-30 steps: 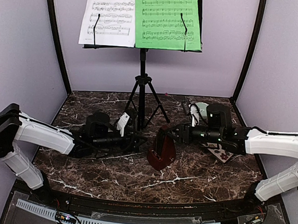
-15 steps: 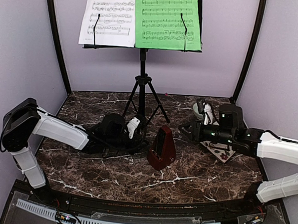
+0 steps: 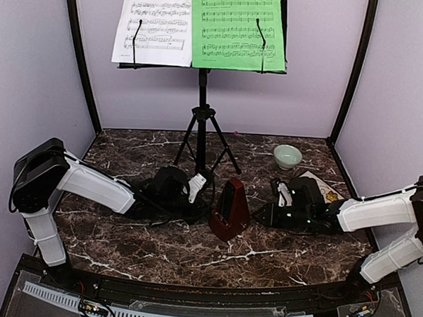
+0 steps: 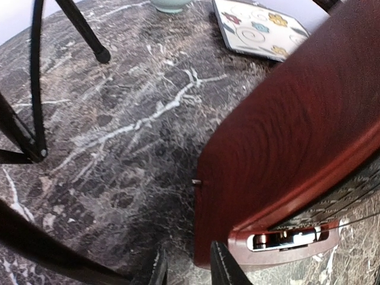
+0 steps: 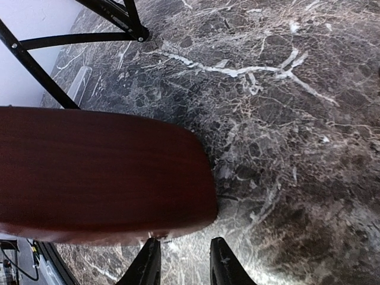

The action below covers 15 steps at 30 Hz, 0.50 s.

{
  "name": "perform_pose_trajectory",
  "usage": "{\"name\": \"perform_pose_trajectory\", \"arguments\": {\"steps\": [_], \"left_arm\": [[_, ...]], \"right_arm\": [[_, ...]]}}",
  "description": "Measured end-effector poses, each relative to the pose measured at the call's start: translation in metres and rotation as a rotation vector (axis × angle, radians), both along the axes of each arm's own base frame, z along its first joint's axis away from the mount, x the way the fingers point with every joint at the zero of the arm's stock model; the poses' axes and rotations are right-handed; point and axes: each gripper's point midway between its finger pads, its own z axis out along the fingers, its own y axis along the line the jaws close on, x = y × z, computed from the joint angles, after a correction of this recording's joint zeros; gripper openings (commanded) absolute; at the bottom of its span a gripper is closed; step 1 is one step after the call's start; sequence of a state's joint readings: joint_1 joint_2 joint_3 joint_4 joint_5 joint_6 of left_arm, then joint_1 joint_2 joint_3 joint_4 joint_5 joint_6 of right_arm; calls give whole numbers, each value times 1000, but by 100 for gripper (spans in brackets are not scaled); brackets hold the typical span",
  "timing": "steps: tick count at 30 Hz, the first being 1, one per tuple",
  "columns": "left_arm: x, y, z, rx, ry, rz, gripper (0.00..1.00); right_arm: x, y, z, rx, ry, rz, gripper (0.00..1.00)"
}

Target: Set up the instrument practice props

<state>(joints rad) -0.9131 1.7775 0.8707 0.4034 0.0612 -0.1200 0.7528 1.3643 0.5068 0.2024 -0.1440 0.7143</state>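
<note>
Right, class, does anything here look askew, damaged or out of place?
Nothing is askew or damaged: the stand, white sheet, green sheet and metronome sit upright. Only the bowl and plate seem unrelated to music.

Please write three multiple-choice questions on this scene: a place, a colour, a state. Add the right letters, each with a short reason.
1. Where is the metronome?
A. on the plate
B. on the table between the left gripper and right gripper
C. in the bowl

2. What colour is the right sheet on the stand?
A. green
B. white
C. yellow

3. How is the metronome?
A. lying on its side
B. lifted off the table
C. upright

1 B: a gripper lies at each side of it.
2 A: the white sheet is the left one.
3 C: its base rests on the table.
</note>
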Motion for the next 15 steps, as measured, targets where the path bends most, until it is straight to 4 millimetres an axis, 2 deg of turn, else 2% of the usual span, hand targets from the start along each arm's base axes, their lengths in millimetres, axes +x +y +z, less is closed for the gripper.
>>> {"name": "perform_pose_trajectory", "arguments": {"steps": [8, 15], "left_arm": [[-6, -5, -9, 31, 1, -21, 25], [-22, -15, -10, 25, 12, -66, 25]], "right_arm": [[3, 8, -20, -4, 27, 15, 30], [16, 13, -14, -11, -1, 17, 30]]}}
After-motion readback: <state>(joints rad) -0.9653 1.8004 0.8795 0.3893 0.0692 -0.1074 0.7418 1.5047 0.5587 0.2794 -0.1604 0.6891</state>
